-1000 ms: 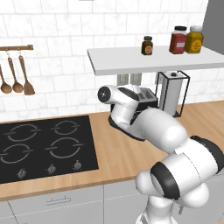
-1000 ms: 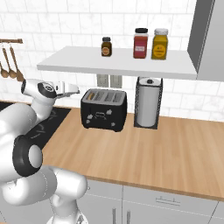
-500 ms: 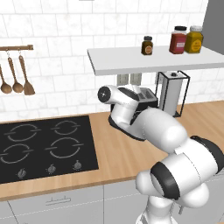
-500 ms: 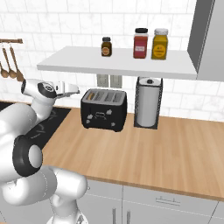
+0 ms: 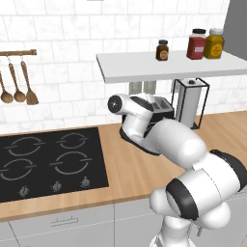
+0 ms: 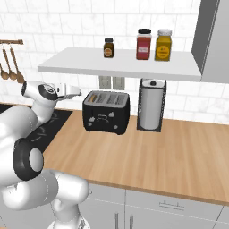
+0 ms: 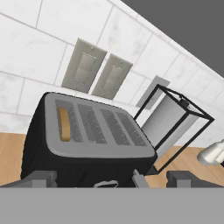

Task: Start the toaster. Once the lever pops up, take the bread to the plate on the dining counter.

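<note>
Your inventory, left to right as the hand view lays it out:

1. Two-finger gripper (image 7: pixel 111 178) on your white arm: its dark fingertips (image 7: pixel 40 178) stand spread as wide as they go, one at each lower corner of the hand view, pinching nothing.

2. Small black boxy toaster (image 7: pixel 78 140) with a grey slotted top: it sits just beyond and between your fingers, its near face reaching down between the tips. In the right base view you see the toaster (image 6: pixel 106 112) standing on the light wooden counter (image 6: pixel 156 156), your hand level with its top and a little to its left, apart from it.

3. Thin tan-brown slice of bread (image 7: pixel 64 124): upright in the slot nearest your left-hand fingertip, its top edge about flush with the toaster top. It also shows as a tan edge (image 6: pixel 93 95) in the right base view.

4. Two pale grey wall outlet plates (image 7: pixel 97 71) on the white tiled wall: above and past the toaster, well beyond your fingers.

5. White paper towel roll in a black wire-framed stand (image 7: pixel 168 120): just beside the toaster, on your right-hand finger's side, above that tip.

6. White wall shelf (image 6: pixel 120 65) carrying three jars (image 6: pixel 144 44): overhead, above toaster and stand, well clear of your fingers.
</note>
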Controlling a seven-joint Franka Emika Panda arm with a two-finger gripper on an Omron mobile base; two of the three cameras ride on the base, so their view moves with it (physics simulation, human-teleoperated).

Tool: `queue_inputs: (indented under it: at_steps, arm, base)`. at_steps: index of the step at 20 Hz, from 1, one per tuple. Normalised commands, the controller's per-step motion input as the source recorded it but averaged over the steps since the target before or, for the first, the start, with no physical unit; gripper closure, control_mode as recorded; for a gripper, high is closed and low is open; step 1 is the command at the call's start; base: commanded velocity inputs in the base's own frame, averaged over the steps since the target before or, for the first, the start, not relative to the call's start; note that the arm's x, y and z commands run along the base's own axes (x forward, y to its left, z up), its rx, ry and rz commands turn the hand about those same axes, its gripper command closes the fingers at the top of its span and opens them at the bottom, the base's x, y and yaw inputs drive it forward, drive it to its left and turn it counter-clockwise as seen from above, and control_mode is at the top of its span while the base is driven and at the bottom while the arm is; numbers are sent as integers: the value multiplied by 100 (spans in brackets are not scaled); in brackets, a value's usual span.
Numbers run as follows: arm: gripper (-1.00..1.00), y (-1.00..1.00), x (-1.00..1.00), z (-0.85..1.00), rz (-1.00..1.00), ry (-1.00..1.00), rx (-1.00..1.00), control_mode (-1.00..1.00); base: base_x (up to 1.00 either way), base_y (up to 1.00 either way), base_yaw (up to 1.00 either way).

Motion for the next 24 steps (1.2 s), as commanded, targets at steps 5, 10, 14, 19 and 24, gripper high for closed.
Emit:
queue_inputs:
  at_steps: [5, 10, 14, 19, 24]
  arm:
    - [-100, 0, 0, 0, 0, 0, 0, -100]
    - [-100, 0, 0, 0, 0, 0, 0, -100]
    - [-100, 0, 0, 0, 0, 0, 0, -100]
    - [-100, 0, 0, 0, 0, 0, 0, -100]
    - [-100, 0, 0, 0, 0, 0, 0, -100]
  base:
    - [0, 0, 0]
    - [0, 0, 0]
    - [0, 0, 0]
    - [0, 0, 0]
    - [0, 0, 0]
